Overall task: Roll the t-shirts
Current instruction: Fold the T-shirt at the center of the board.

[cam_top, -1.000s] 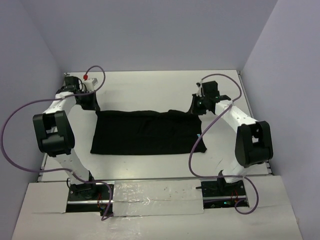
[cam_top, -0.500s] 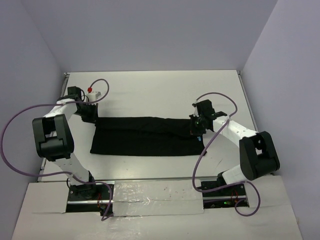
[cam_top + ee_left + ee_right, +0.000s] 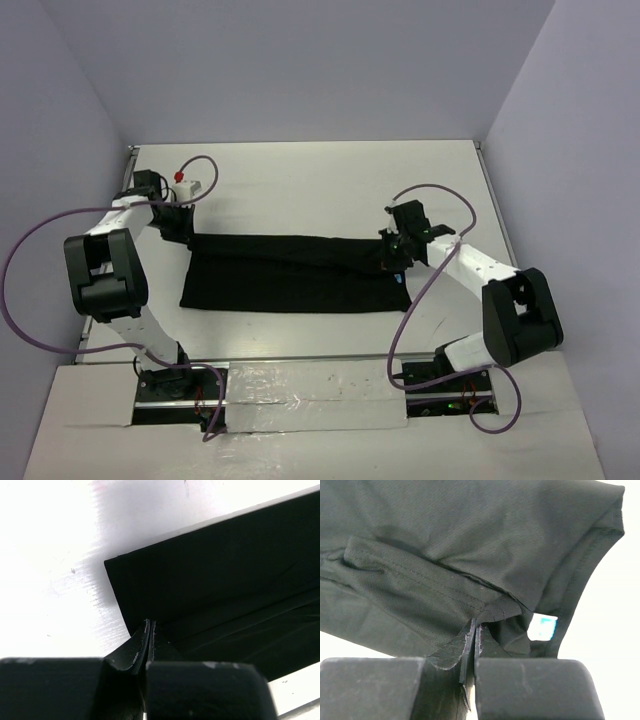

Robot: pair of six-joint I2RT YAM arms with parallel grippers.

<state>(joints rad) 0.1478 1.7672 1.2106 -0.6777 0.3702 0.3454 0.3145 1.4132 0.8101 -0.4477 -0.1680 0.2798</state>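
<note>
The black t-shirt lies as a long folded band across the white table. My left gripper is at its far left corner, shut on the fabric edge; in the left wrist view the closed fingertips pinch the shirt at a fold. My right gripper is at the right end, shut on a hemmed layer of the shirt, fingertips pressed together. The light blue neck label shows just right of them, and in the top view.
Purple cables loop from both arms over the table sides. Lilac walls close in the left, back and right. A white taped board covers the near edge between the arm bases.
Both grippers have moved toward the near side with the shirt's far edge, laying it over itself. The black band is narrower than a second ago.
</note>
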